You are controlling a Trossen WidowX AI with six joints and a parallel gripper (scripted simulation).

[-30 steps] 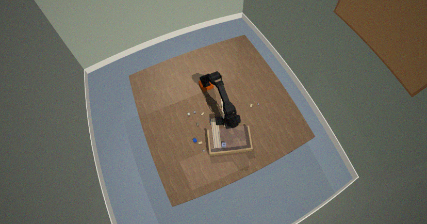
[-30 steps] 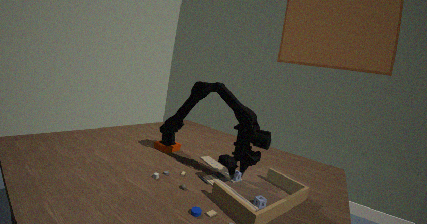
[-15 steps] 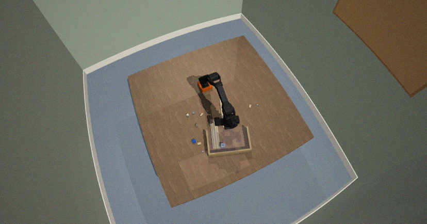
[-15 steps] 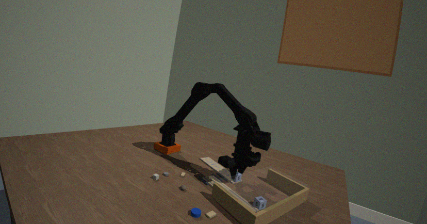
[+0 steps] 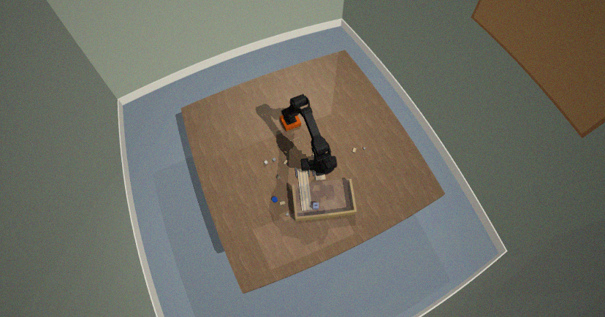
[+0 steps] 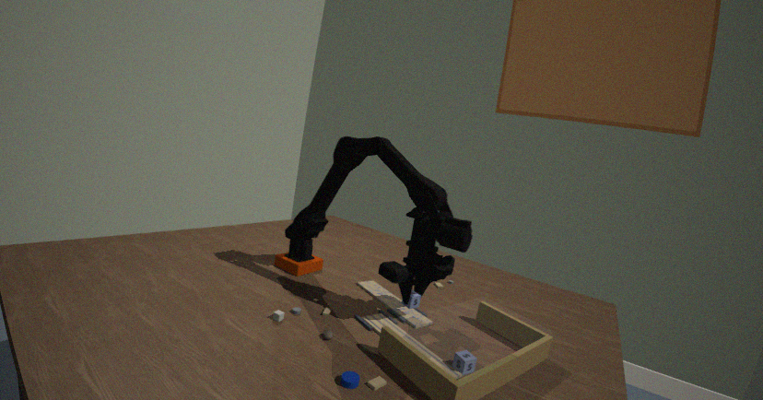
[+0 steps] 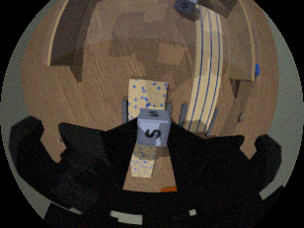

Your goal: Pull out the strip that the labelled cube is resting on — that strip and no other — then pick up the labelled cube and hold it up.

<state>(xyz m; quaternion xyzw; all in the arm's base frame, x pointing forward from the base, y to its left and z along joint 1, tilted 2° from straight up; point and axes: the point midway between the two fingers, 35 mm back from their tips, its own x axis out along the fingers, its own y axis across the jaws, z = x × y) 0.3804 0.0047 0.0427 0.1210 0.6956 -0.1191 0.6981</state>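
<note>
Matt wood-grain table (image 6: pixel 133 290), pale wooden tray (image 6: pixel 512 357), matt black gripper (image 6: pixel 414 297)

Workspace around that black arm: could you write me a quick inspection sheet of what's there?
Surface: wooden table.
Job's things: labelled cube gripped above a speckled strip; second cube beside striped strips inside an open-fronted wooden tray.
Clutter: blue cap, small blocks and pebbles beside the tray.
Grippers: gripper shut on the labelled cube.
Cables: nothing seen.
Surroundings: green walls, corkboard.
</note>
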